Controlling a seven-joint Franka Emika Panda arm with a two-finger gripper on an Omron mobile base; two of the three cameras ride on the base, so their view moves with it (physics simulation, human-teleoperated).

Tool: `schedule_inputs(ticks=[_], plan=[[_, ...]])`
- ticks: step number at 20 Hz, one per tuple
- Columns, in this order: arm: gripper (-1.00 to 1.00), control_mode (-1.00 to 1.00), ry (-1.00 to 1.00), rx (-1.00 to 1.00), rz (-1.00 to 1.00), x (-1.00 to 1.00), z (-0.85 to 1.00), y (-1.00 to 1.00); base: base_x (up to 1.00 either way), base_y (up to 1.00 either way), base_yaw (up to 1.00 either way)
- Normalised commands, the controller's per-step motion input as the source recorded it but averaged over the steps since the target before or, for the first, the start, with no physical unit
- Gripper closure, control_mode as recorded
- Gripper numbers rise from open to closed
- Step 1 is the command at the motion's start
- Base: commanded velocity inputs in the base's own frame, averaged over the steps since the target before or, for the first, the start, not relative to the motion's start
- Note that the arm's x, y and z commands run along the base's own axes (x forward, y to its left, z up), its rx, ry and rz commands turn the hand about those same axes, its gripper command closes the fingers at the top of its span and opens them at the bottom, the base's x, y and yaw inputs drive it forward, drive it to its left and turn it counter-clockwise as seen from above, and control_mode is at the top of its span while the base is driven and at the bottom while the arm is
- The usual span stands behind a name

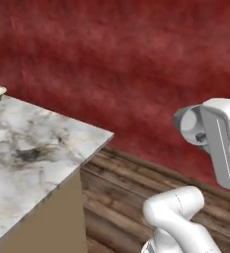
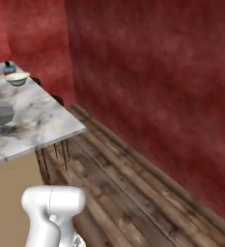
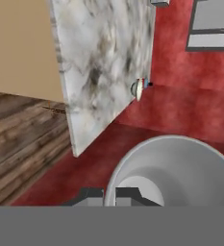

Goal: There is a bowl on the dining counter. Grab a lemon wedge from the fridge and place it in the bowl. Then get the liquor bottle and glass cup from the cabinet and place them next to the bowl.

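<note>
The fingers [image 3: 109, 194] are clenched on the cup [image 3: 180, 168], held off the bench [image 2: 32, 116] edge above the wood floor [image 2: 133, 193], while the bowl [image 2: 17, 78] sits far down the bench, the bottle [image 2: 8, 68] just behind it.

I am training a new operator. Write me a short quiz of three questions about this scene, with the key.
1. True or false: the bottle stands on the counter, close to the bowl.
2. What does the gripper hold? A) a lemon wedge B) the cup C) a spoon
3. Fill in: the floor is made of ___ planks.

Key: 1 true; 2 B; 3 wood.
</note>
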Motion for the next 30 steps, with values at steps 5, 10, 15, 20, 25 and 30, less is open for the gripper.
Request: schedule_inputs(ticks=[5,10,15,20,25,30], plan=[[1.0,1.0,0.0,0.0,0.0,0.0,0.0,0.0,0.7,-0.8,0.35],[1.0,1.0,0.0,0.0,0.0,0.0,0.0,0.0,0.69,-0.83,0.33],[1.0,1.0,0.0,0.0,0.0,0.0,0.0,0.0,0.67,-0.8,0.34],[1.0,1.0,0.0,0.0,0.0,0.0,0.0,0.0,0.67,-0.79,0.35],[1.0,1.0,0.0,0.0,0.0,0.0,0.0,0.0,0.73,-0.7,0.38],[1.0,1.0,0.0,0.0,0.0,0.0,0.0,0.0,0.81,-0.55,0.44]])
